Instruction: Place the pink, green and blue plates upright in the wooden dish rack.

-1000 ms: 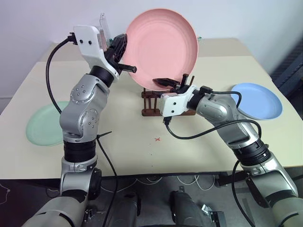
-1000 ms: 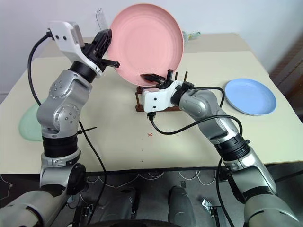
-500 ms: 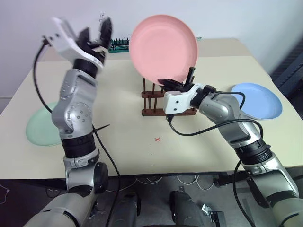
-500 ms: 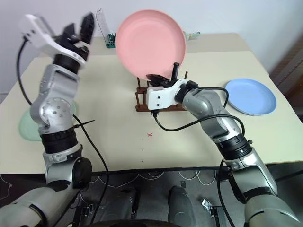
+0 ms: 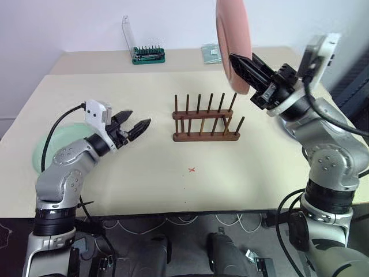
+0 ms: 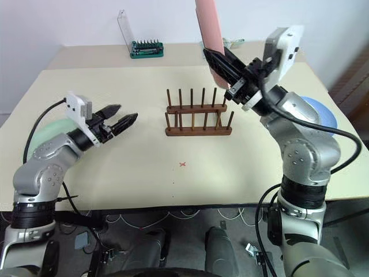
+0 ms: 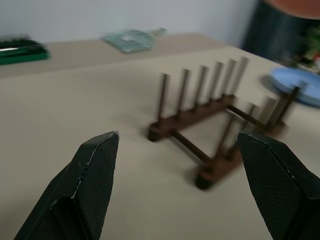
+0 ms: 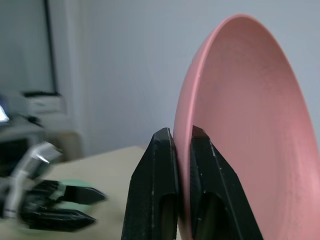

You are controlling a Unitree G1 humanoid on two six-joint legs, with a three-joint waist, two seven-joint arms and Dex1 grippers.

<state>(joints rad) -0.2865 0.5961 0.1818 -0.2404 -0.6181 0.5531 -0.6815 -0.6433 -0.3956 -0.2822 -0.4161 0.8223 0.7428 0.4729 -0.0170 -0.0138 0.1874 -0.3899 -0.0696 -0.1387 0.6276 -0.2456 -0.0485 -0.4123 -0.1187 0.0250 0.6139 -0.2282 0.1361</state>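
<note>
My right gripper is shut on the lower rim of the pink plate, which stands upright and edge-on high above the right end of the wooden dish rack. In the right wrist view both fingers pinch that rim. The rack's pegs hold nothing. My left gripper hangs open and empty, low over the table to the left of the rack and pointing at it. The green plate lies flat at the table's left edge, partly behind my left arm. The blue plate lies at the right, mostly behind my right arm.
A green bit case with a clear raised lid and a clear packet sit at the back of the table. A small red cross marks the table in front of the rack.
My left gripper let go of the pink plate, opened, and dropped down and left. My right gripper raised the plate and turned it edge-on.
</note>
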